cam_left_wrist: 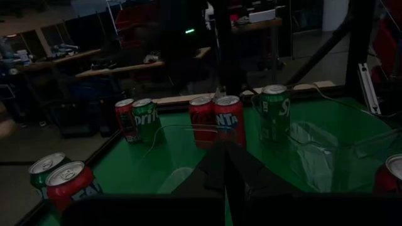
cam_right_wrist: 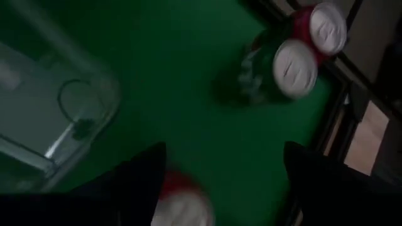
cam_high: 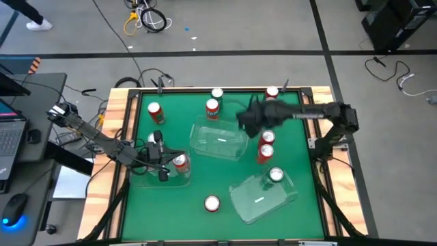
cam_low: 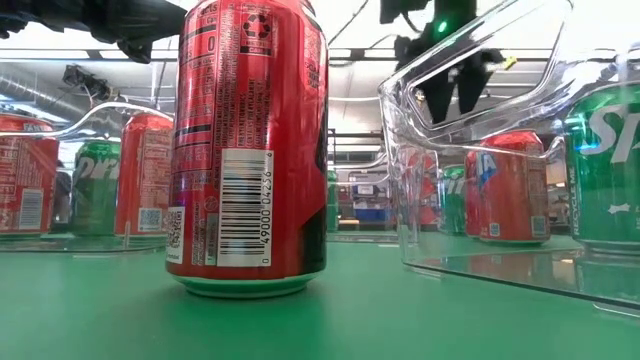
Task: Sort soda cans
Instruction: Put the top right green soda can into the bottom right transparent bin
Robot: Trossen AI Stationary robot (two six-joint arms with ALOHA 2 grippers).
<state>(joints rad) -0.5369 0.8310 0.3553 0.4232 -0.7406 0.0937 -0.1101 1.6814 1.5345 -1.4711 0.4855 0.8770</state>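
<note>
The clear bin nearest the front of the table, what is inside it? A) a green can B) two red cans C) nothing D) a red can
A: the high view shows one green can standing inside the front clear bin, with no other can in it.

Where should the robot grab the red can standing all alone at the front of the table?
Best guess: around the round sides of the lone red can, coming straight down from above. It stands upright on the green table, with open space all around for the fingers.
</note>
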